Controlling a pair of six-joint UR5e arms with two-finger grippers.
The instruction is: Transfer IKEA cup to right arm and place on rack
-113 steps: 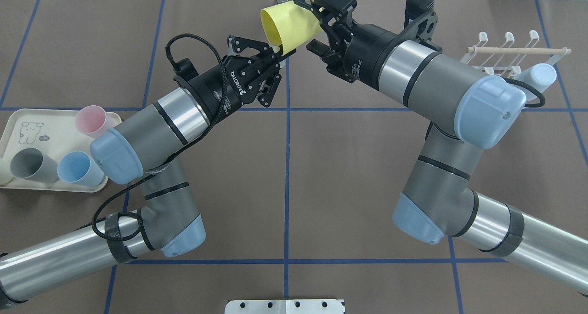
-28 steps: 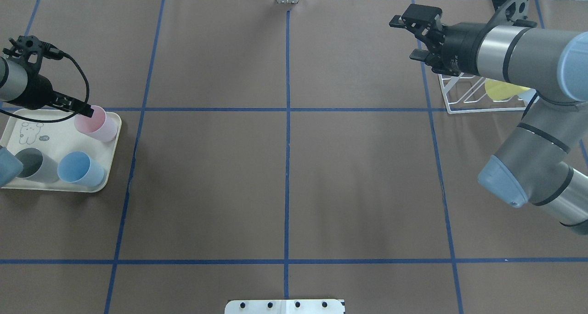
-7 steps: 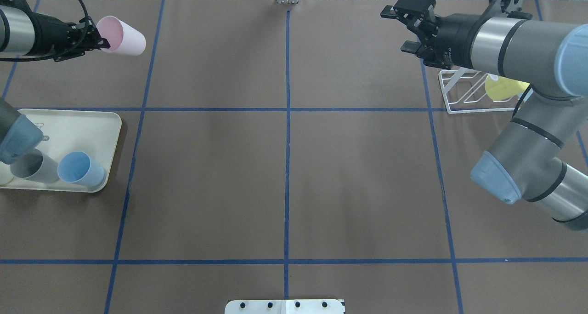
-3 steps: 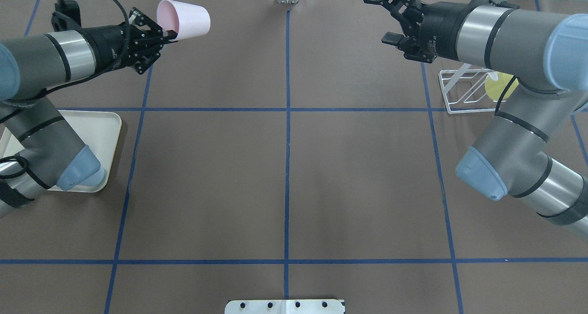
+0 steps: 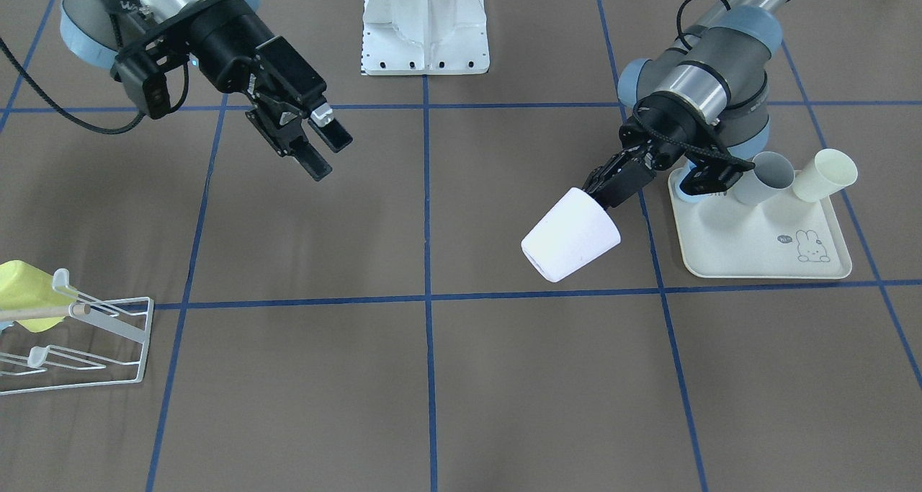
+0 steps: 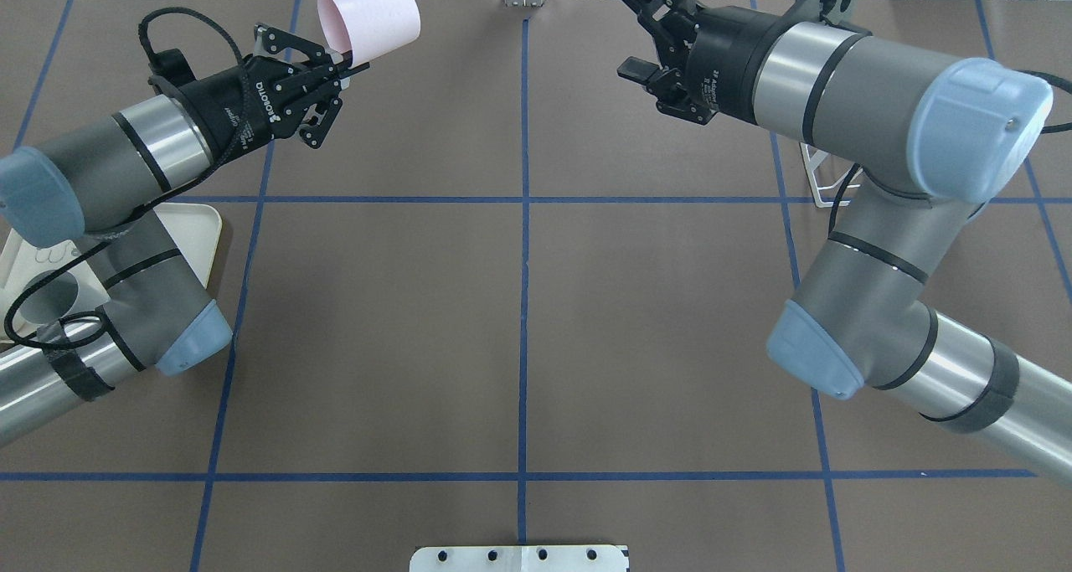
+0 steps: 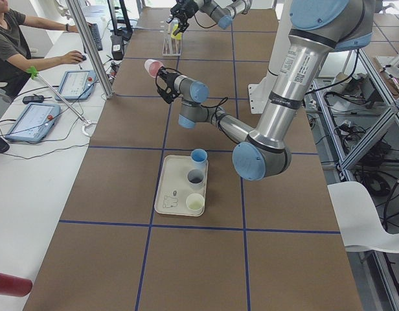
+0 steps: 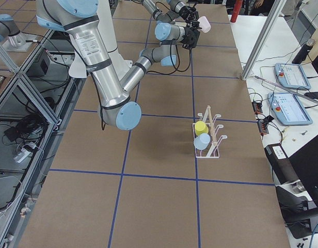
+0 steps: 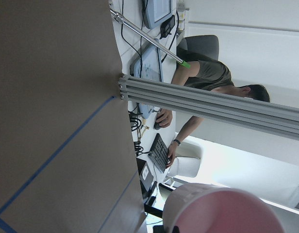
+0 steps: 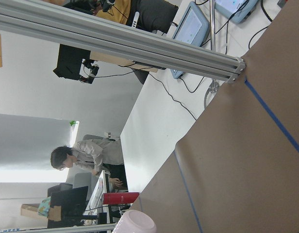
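The IKEA cup is pale pink and held on its side in the air over the table's far left half, bottom pointing toward the centre. My left gripper is shut on its rim, and from across the table the cup looks white, hanging below that gripper. Right of the centre line, the right arm holds my right gripper open and empty, facing the cup with a wide gap between them. The white wire rack stands at the far right with a yellow cup on it.
A cream tray at the left holds a grey cup and a cream cup; a blue cup stands there too. A blue cup also hangs on the rack. A person sits at the desk beyond the table's far edge.
My left gripper has carried the pink cup up off the tray and rightward toward the centre line. My right gripper, still open, has moved left from the rack toward the centre.
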